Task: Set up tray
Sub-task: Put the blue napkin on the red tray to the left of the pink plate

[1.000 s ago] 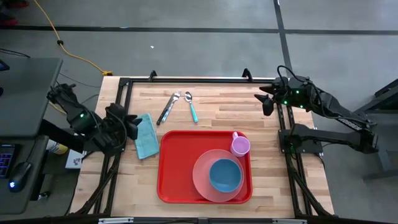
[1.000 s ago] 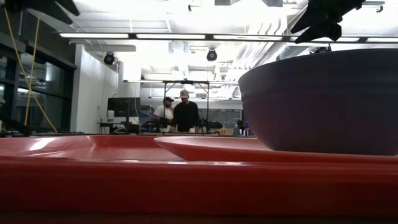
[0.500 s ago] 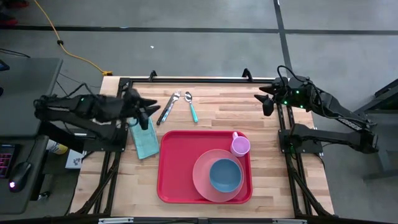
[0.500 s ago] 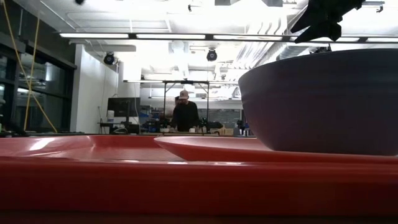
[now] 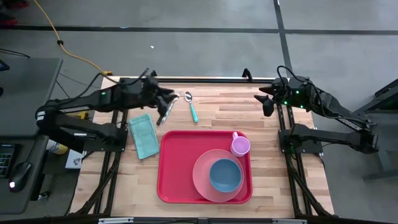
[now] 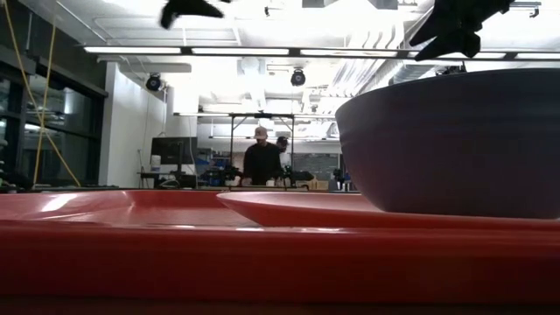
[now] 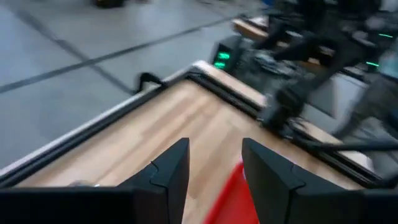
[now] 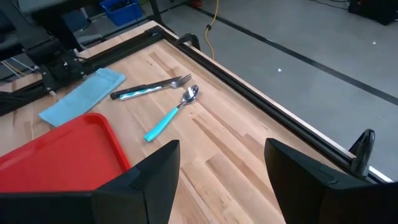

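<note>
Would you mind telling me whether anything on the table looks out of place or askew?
Nothing is spilled or damaged. The fork, spoon and blue napkin lie loose on the table outside the red tray, the napkin slightly askew.

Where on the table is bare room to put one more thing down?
Bare wood lies right of the spoon, between the tray and the far edge, and along the tray's right side. The far-left is crowded: napkin, fork, left claw above.
</note>
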Robot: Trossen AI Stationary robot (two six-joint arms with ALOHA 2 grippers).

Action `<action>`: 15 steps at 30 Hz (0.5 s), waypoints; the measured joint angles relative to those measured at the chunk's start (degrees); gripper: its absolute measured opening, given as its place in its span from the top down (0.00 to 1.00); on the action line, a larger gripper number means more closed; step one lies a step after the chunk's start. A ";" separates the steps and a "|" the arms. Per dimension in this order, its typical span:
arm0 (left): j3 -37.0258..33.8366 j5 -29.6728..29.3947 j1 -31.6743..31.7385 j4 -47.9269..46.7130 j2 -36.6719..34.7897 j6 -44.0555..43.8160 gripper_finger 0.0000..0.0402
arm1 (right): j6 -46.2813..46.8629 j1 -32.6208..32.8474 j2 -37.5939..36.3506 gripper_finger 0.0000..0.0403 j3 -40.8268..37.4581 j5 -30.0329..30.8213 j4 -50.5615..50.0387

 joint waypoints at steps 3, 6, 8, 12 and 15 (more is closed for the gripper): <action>0.00 -9.17 -2.56 -4.03 -4.77 -2.08 0.55 | -0.03 -0.01 0.01 0.47 0.00 0.00 -0.55; -3.78 -16.42 -6.03 0.69 -10.60 -1.32 0.55 | -0.09 0.00 0.01 0.47 0.00 -0.03 -0.80; -9.18 -19.28 -8.17 7.74 -14.57 -0.01 0.55 | -0.36 0.00 -0.01 0.47 0.00 -0.02 -0.82; -25.49 -21.12 -10.54 26.52 -21.42 -1.64 0.55 | -0.52 0.00 -0.01 0.47 0.00 0.26 -0.82; -36.64 -21.74 -10.41 44.36 -22.37 -2.85 0.55 | -0.52 0.00 0.01 0.47 0.00 0.31 -0.81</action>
